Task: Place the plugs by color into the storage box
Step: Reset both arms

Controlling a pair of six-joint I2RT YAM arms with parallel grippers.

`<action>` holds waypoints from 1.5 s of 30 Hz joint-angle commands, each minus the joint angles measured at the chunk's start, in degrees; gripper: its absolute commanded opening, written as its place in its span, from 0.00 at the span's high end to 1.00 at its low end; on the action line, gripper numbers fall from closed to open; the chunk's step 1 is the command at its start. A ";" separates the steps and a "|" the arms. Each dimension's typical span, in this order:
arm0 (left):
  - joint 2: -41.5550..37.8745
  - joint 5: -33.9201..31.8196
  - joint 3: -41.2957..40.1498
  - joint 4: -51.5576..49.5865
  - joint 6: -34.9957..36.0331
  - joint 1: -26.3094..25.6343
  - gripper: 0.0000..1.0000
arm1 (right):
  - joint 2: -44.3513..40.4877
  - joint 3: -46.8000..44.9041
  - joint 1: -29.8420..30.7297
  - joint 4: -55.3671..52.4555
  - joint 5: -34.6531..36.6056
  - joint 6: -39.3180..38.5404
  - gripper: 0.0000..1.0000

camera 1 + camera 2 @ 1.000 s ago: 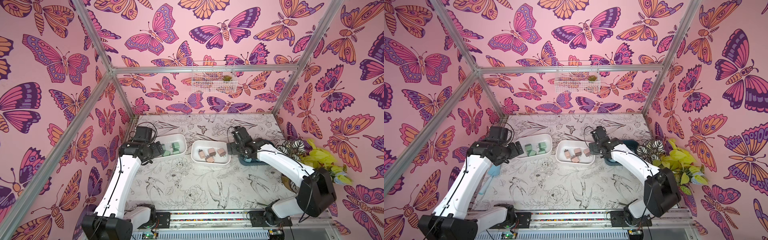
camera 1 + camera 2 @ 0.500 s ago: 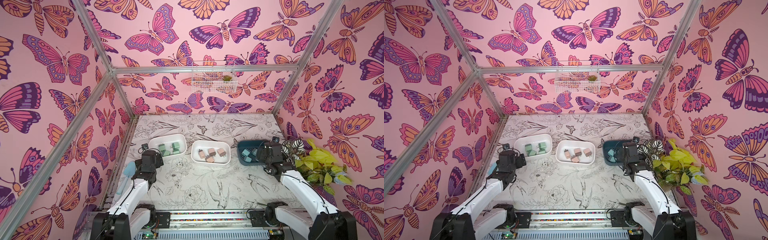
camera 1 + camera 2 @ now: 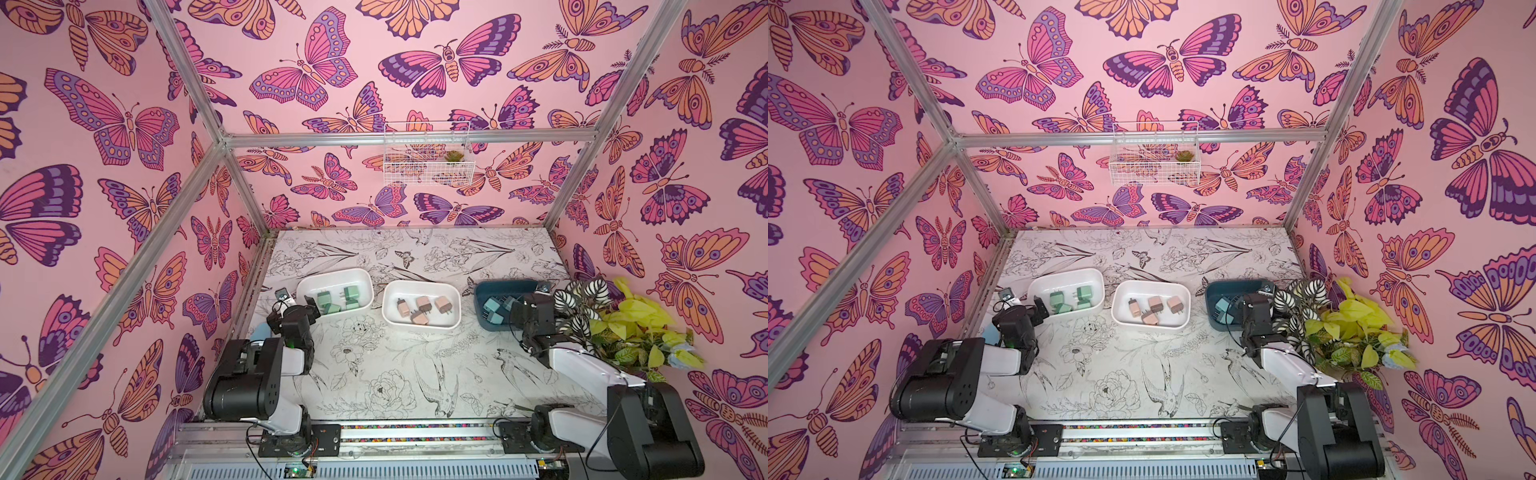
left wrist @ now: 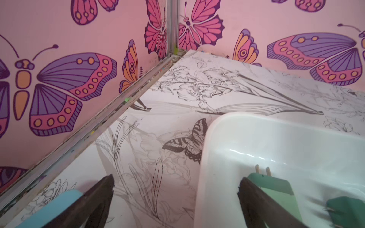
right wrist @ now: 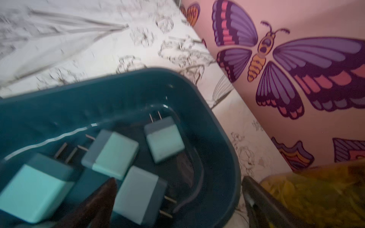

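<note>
Left hand (image 4: 175, 183) first: jaws spread wide, nothing between them. One finger hangs over the near corner of the left white tray (image 3: 332, 274) and the other is outside it, above the worktop (image 3: 395, 374). That looks like a hand with no load to carry.

Right hand (image 5: 178, 182), same story: wide and empty. One finger is over the inside of the dark teal box (image 5: 217, 138), the other is outside, close to the yellow leaves of the plant (image 3: 623, 324).

Now outward to the goods. The green plugs (image 3: 334, 301) lie in that left tray, and the pink plugs (image 3: 422, 307) are in the middle white tray (image 3: 419, 326). The teal-blue plugs (image 5: 110, 152) are in the dark box, where four show in the right wrist view, lying flat with prongs pointing different ways.

One colour per container, three containers in a row. My guess is that each arm serves its own end and both can reach the middle. In both top views I can spot no loose plug on the worktop, so the sorting looks finished, or very nearly.
</note>
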 commanded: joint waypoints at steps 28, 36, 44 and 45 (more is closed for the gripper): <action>0.70 -0.74 2.77 -2.19 1.14 -0.31 0.00 | 18.06 -1.57 -1.29 35.34 -12.25 -4.70 0.01; 1.22 -0.74 5.62 -5.35 1.14 1.20 0.00 | 17.53 -1.10 -1.34 33.50 -12.38 -4.69 0.01; 0.79 -0.74 4.96 -4.31 1.14 1.36 0.00 | 17.38 -1.22 -1.27 33.46 -12.41 -4.79 0.01; 0.49 -0.74 4.33 -3.80 1.14 1.20 0.00 | 17.39 -1.17 -1.24 33.44 -12.33 -4.77 0.01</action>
